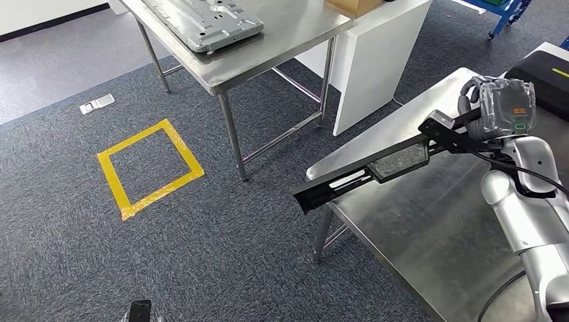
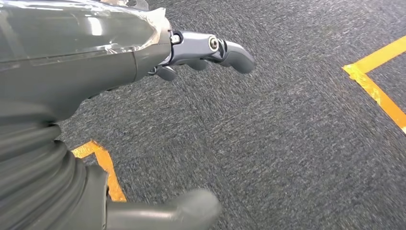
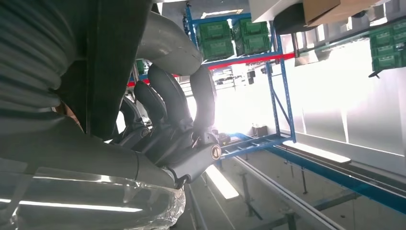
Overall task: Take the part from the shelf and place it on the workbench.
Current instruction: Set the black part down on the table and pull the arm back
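One long black part [image 1: 366, 169] is held by the right hand [image 1: 493, 107] at the right of the head view, its fingers [image 3: 165, 103] clamped around the near end. The part hangs above the steel desk [image 1: 429, 235] in the lower right of the frame, and its free end reaches out past the desk's left edge, over the grey carpet [image 1: 201, 235]. I judge that the placing step is not yet done, because the part is not resting on the surface.

The left hand [image 2: 143, 52] hangs over the carpet near the yellow tape square [image 1: 149, 168], fingers apart and holding nothing.

The risk is the overhang: if the hand lets go here, the far end may tip off the edge and fall. The grip at only one end could also let the part rotate.
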`<state>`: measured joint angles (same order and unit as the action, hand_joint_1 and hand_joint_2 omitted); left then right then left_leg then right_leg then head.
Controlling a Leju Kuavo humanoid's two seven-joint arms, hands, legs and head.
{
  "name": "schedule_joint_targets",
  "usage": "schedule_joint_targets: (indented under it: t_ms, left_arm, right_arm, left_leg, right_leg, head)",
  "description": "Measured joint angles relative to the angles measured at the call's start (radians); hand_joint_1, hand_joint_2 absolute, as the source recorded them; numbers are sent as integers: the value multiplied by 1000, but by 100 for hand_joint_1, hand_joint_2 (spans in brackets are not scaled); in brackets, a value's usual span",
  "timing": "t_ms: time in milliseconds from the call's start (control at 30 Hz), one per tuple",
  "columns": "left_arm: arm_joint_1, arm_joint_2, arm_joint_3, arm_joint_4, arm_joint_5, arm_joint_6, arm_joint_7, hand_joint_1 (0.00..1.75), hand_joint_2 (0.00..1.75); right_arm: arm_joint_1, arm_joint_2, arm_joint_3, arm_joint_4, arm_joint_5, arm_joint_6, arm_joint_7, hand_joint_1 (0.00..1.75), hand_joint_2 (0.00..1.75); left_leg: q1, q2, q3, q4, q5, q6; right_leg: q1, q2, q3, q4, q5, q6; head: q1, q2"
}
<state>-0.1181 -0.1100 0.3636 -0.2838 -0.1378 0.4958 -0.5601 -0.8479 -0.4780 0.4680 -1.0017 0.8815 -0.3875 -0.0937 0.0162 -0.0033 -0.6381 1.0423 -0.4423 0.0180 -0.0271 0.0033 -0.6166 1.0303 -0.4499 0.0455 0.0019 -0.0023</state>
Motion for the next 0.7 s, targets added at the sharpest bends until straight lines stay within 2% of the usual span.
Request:
schedule_joint_targets:
  t_ms: [67,133,167,200,233,267,300,367,400,500,700]
  left_arm:
    - [0,0,0,0,0,1,0,0,175]
    - [0,0,0,0,1,2,0,0,175]
    - [0,0,0,0,2,3,0,0,175]
    - [1,0,0,0,3,4,0,0,175]
    - [1,0,0,0,4,5,0,0,175]
    - [1,0,0,0,4,5,-1,0,175]
    - [0,1,0,0,5,6,-1,0,175]
    - [-1,4,0,0,7,8,-3,0,175]
    - [-1,5,-1,0,9,11,-5,0,175]
    - [-1,5,0,0,13,20,-8,0,175]
    - [-1,3,0,0,16,39,-18,0,175]
  right_arm:
    - [-2,2,-1,0,1,0,0,152,175]
    - [-2,4,-2,0,4,1,0,152,175]
    - [-1,5,-3,0,6,2,0,152,175]
    - [0,6,-3,0,8,3,0,152,175]
    - [0,8,-3,0,9,4,0,152,175]
    - [0,9,-4,0,11,5,0,152,175]
    - [-1,10,-5,0,12,5,0,152,175]
    - [-3,10,-7,0,14,5,0,152,175]
    - [-3,10,-9,0,15,5,0,152,175]
    - [-1,11,-12,1,17,5,-2,152,175]
    - [-1,12,-15,1,26,5,-6,152,175]
  left_leg:
    - [3,0,-24,55,-37,-7]
    - [3,0,-84,181,-101,-10]
    - [3,0,-114,241,-123,-8]
    - [1,0,-132,274,-128,-4]
    - [-1,0,-132,270,-115,2]
    - [-6,0,-111,225,-86,13]
    - [-14,-2,-75,154,-52,27]
    - [-28,2,-11,36,-12,50]
    - [-33,4,4,7,-5,48]
    - [-38,7,9,-6,0,26]
    - [-41,5,8,-6,0,29]
  right_leg:
    - [0,1,2,-1,2,-15]
    - [6,2,2,-1,1,-26]
    - [11,2,2,-1,1,-29]
    - [16,2,2,0,0,-31]
    - [21,3,3,-1,0,-33]
    - [25,4,3,-1,0,-33]
    - [28,6,4,-1,1,-33]
    - [32,7,4,-2,1,-34]
    - [34,6,4,-2,0,-35]
    - [35,4,2,-1,-2,-38]
    - [34,2,7,-5,-1,-36]
  head:
    - [-2,0]
    - [-4,0]
    - [-4,0]
    - [-4,0]
    - [-4,0]
    - [-4,0]
    - [-4,0]
    - [-2,0]
    - [-1,0]
    - [-3,0]
    - [-2,0]
